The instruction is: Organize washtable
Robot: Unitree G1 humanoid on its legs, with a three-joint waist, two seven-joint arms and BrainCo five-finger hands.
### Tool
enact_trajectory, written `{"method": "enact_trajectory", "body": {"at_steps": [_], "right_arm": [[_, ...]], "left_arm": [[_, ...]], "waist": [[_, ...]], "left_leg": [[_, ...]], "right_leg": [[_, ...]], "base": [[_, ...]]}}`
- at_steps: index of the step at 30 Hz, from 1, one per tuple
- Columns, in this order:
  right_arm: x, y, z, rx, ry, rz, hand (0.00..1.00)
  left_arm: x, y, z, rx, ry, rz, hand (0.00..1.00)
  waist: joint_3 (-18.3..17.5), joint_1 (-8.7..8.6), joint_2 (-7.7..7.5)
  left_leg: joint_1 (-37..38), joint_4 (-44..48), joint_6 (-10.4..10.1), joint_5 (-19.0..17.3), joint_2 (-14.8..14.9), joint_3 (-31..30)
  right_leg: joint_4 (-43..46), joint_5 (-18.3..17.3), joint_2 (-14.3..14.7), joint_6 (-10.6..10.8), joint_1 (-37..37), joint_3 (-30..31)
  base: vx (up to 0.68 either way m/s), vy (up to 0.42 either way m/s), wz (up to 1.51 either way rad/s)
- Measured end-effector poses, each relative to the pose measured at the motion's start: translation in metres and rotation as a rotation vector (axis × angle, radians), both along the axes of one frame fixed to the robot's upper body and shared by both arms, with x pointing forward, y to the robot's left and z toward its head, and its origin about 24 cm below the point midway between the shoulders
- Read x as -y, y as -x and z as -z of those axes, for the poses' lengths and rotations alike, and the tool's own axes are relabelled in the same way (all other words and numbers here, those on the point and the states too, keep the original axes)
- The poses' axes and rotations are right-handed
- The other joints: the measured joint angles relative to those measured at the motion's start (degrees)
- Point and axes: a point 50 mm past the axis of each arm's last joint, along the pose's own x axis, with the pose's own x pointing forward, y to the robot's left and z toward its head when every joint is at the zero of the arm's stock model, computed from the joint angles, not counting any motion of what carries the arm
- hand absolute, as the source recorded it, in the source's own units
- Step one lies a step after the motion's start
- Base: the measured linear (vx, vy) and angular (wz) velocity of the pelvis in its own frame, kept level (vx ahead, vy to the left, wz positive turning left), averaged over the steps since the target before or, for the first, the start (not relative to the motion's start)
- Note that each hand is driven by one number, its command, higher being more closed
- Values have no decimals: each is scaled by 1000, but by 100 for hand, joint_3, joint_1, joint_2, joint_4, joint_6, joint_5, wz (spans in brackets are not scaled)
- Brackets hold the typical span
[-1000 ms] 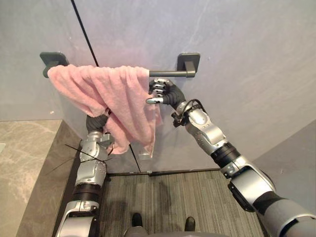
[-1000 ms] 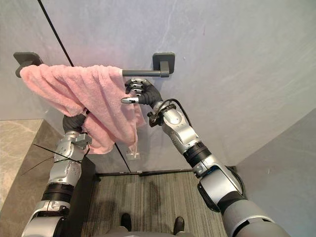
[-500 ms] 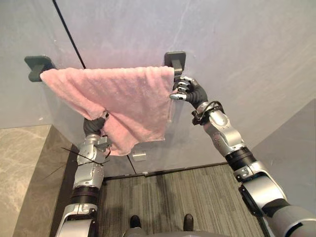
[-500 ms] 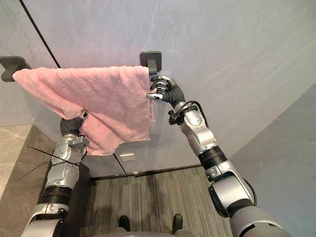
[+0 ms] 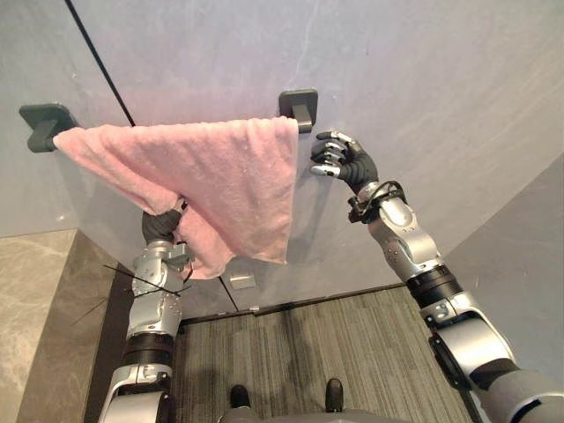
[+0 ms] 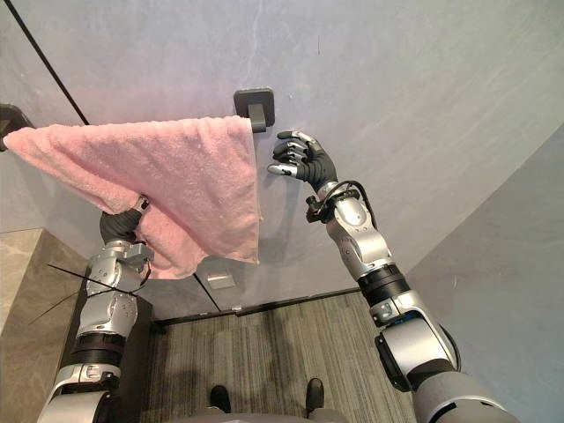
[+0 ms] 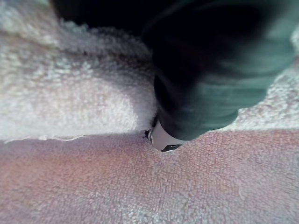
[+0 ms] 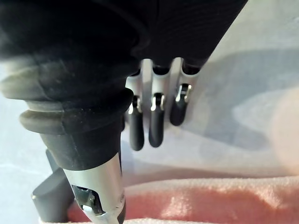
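A pink towel (image 5: 220, 176) hangs spread over a dark wall bar, from the left bracket (image 5: 40, 123) to the right bracket (image 5: 300, 104). One corner droops low on the right side. My right hand (image 5: 339, 159) hovers just right of the towel's edge, below the right bracket. It is apart from the cloth, with relaxed fingers (image 8: 156, 123) that hold nothing. My left arm reaches up under the towel's lower fold. The left hand (image 7: 210, 70) is buried in the pink cloth, its fingers hidden.
The grey wall (image 5: 441, 88) stands close behind the bar, with a small socket plate (image 5: 240, 281) low down. A marble counter (image 5: 35, 308) lies at the left. Striped carpet (image 5: 308, 344) covers the floor below.
My right hand dragged the towel's edge rightward along the bar to the right bracket, then let go and drew a little away. The view also shifted.
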Motion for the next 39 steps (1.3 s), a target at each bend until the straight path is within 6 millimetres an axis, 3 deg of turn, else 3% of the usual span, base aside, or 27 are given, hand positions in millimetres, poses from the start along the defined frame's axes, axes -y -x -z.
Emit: {"method": "enact_trajectory", "body": {"at_steps": [10, 17, 29, 30, 39], "right_arm": [[1, 0, 1, -4, 0, 3, 0], [-9, 1, 3, -12, -9, -16, 0], [-60, -8, -17, 0, 28, -112, 0], [-61, -8, -17, -1, 24, -115, 100], [-67, -10, -17, -20, 23, -124, 100]], "left_arm": [[1, 1, 4, -17, -2, 3, 100], [2, 0, 5, -19, -2, 7, 100], [11, -5, 4, -22, 3, 41, 100], [12, -6, 4, -21, 3, 46, 100], [12, -6, 3, -18, 5, 43, 100]], "waist": [[-1, 16, 1], [-2, 28, 3], [-5, 127, 9], [-5, 170, 10], [-6, 179, 11]], "left_leg": [[-20, -1, -2, 6, 1, -164], [-47, -2, -8, 10, 2, -213], [-152, -2, -21, 36, 4, -349], [-164, -2, -25, 40, 5, -363], [-249, -2, -30, 98, 5, -417]], "right_leg": [[-7, 2, -10, -3, 83, -146], [-6, 2, -12, -4, 89, -207], [-6, 1, -10, -5, 76, -331], [-6, 0, -8, -6, 69, -339], [-4, 9, -6, -18, 25, -419]], "base": [[-14, 1, 8], [-8, 1, 3], [-1, 1, 5], [-3, 2, 3], [-2, 1, 4]]}}
